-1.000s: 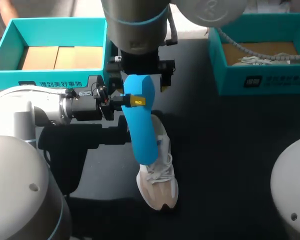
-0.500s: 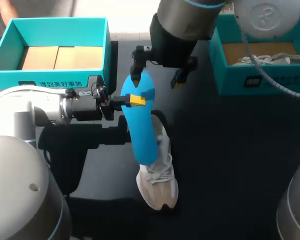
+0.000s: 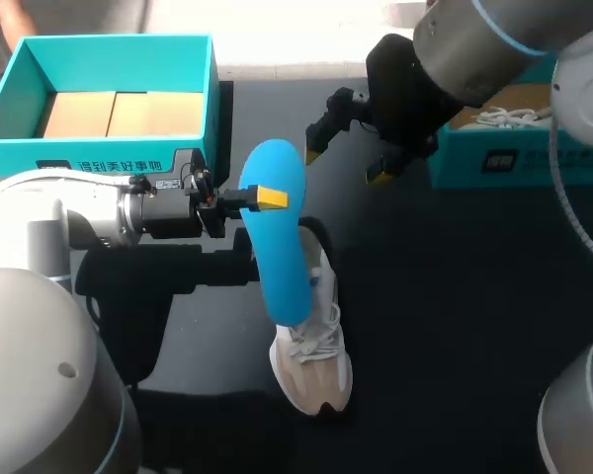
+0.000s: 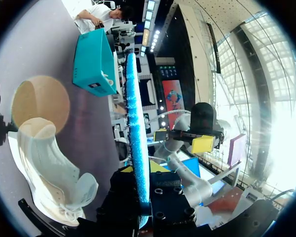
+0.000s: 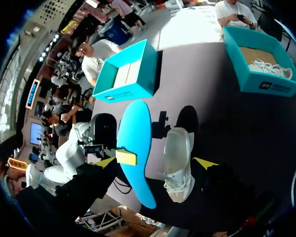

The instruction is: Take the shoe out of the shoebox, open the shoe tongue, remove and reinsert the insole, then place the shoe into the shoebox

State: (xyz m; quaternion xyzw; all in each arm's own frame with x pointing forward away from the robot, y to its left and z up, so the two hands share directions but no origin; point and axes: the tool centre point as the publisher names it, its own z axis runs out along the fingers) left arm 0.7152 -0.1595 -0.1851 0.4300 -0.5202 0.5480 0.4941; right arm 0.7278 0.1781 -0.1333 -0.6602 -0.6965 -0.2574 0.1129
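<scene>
- Dark counter (image 3: 455, 296), a teal shoebox at each far corner: left shoebox (image 3: 109, 158), right shoebox (image 3: 514, 163).
- Shoe (image 3: 316, 365) lies on the counter, toe to the near edge, long axis near-to-far.
- Blue insole (image 3: 277, 257) is above the shoe, long axis about parallel to it; left tool (image 3: 269, 198) is clamped on its edge.
- Right tool (image 3: 344, 166), at the insole's far end earlier, has moved toward the right shoebox; fingers spread, holding nothing.
- Box fronts carry printed labels.

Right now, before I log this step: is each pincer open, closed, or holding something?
Left pincer: shut on the blue insole.
Right pincer: open, holding nothing.
</scene>
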